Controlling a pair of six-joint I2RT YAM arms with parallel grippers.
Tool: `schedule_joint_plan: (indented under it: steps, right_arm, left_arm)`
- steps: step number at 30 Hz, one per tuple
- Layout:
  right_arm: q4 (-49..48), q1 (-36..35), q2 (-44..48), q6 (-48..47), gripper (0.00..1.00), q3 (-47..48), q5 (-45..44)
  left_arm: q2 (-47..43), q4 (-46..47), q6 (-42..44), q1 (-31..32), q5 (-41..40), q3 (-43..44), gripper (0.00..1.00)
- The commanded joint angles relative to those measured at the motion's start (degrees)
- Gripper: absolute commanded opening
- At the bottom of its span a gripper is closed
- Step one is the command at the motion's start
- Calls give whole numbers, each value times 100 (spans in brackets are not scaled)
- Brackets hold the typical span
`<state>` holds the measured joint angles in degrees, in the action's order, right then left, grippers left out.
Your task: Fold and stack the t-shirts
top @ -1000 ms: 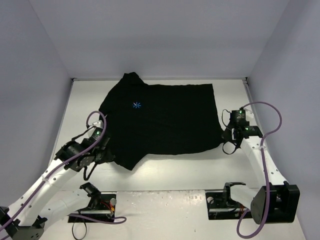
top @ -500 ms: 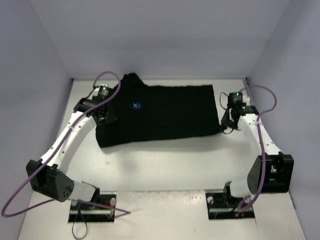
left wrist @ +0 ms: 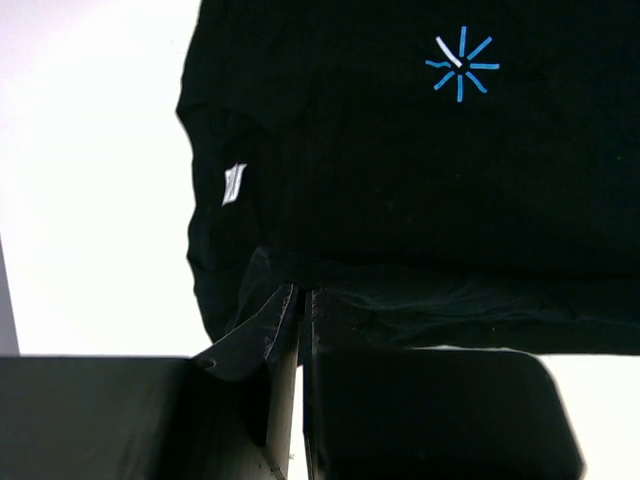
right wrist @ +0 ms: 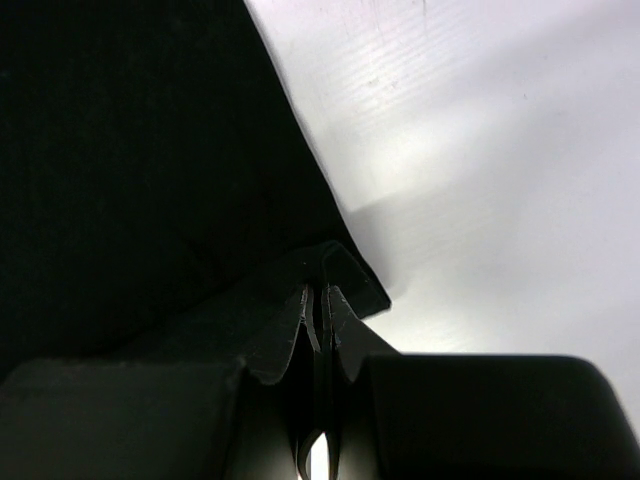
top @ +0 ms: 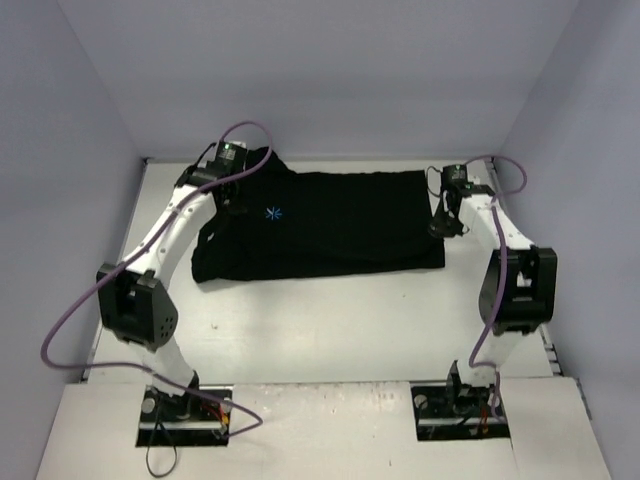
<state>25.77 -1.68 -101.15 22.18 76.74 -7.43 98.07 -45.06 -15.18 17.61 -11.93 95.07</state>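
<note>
Top external: black t-shirt [top: 330, 225] on desk [top: 330, 310]; left hand [left wrist: 300, 298] pinches its cloth; right hand [right wrist: 320, 298] clamps its corner.

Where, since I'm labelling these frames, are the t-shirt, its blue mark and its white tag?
t-shirt [top: 340, 225], top view, flat middle of the cloth.
blue mark [left wrist: 461, 64], left wrist view, centre of the starburst.
white tag [left wrist: 233, 184], left wrist view, middle of the tag.

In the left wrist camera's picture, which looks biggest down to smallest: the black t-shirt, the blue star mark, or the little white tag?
1. black t-shirt, filling most of the picture
2. blue star mark
3. white tag, somewhat smaller than the mark
</note>
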Motion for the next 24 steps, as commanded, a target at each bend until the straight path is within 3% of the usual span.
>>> schedule_joint_plan:
  steps: [1,17,21,24]
  right_arm:
    - [-133,-89,-417,-64,0,509,-83]
    - [-151,-166,-1404,-92,0,1383,-65]
    - [-142,-157,-1584,-97,11,1651,8]
    - [-141,-134,-1521,-151,26,1863,103]
  left_arm:
    - [204,302,331,-38,-36,372,0]
    - [798,795,455,-80,-248,580,0]
    - [1065,847,369,-166,-242,768,1]
    - [1258,899,288,-262,-7,1004,15]
